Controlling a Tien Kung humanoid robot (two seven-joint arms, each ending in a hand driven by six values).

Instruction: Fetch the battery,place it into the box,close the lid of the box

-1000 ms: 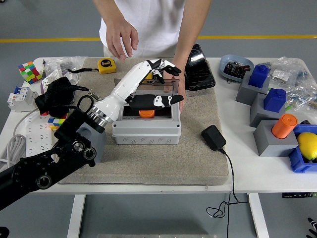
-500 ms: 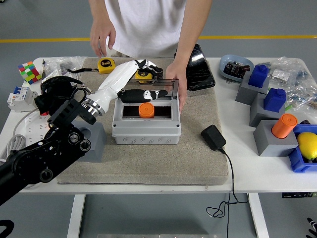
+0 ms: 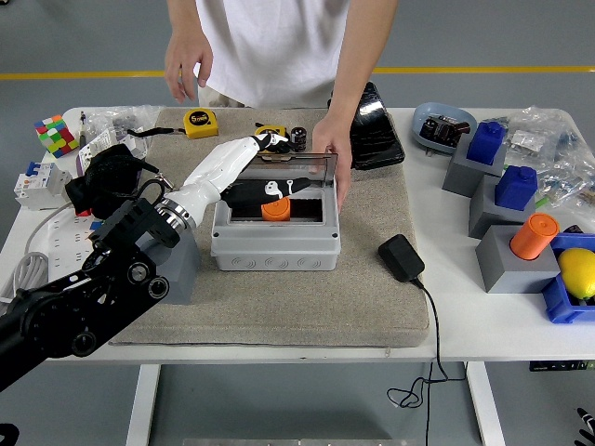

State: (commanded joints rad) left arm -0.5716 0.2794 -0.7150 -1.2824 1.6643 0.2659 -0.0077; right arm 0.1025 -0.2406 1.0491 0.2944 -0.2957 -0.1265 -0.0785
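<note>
The grey box [image 3: 275, 243] stands on the beige mat, with its smoky clear lid [image 3: 311, 172] raised at the back. An orange battery [image 3: 275, 210] lies inside the box. My left hand [image 3: 277, 147] is at the back of the box by the lid's top left edge, fingers spread, holding nothing; its thumb is in front of the lid, over the box. A person's hand [image 3: 335, 163] grips the box's right side at the lid. The person's other hand [image 3: 186, 67] hangs above the table's far edge. My right hand [image 3: 587, 425] barely shows at the lower right corner.
A yellow tape measure [image 3: 198, 122] and a black pouch [image 3: 374, 125] lie behind the box. A black adapter [image 3: 401, 256] with its cable lies to the right. A grey block [image 3: 178, 267] stands at the box's left. Blue and grey blocks, an orange cylinder [image 3: 534, 236] crowd the right side.
My left hand has moved left and down, staying at the lid's back edge. The lid has tipped forward over the box. The person's free hand has moved left, away from the box.
</note>
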